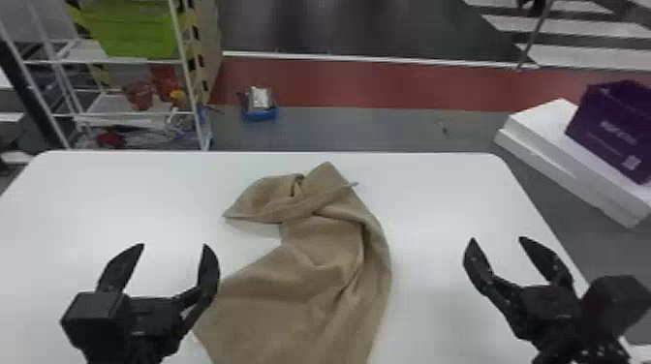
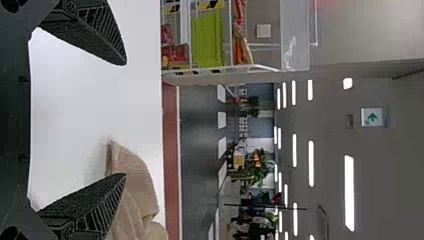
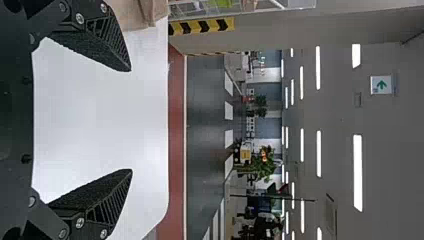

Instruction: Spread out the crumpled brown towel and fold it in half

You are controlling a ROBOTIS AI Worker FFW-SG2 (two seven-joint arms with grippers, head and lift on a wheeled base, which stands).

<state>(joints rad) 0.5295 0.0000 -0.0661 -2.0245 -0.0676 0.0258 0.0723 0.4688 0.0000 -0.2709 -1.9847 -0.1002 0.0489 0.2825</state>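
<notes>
The brown towel (image 1: 319, 247) lies crumpled on the white table, with a twisted, folded far end and a wider part running to the near edge of the head view. Left of the towel's near part, my left gripper (image 1: 172, 249) is open and holds nothing. My right gripper (image 1: 496, 242) stands open to the right, well apart from the cloth. In the left wrist view, the towel (image 2: 135, 185) shows beyond one finger of the left gripper (image 2: 125, 120). A bit of towel (image 3: 142, 12) appears past one finger of the right gripper (image 3: 131, 120) in the right wrist view.
The white table (image 1: 436, 193) has bare surface on both sides of the towel. Behind its left corner stands a white wire shelf (image 1: 131, 62) with a green bin (image 1: 135, 29). Off the right edge, a purple box (image 1: 615, 130) rests on white boards (image 1: 547, 140).
</notes>
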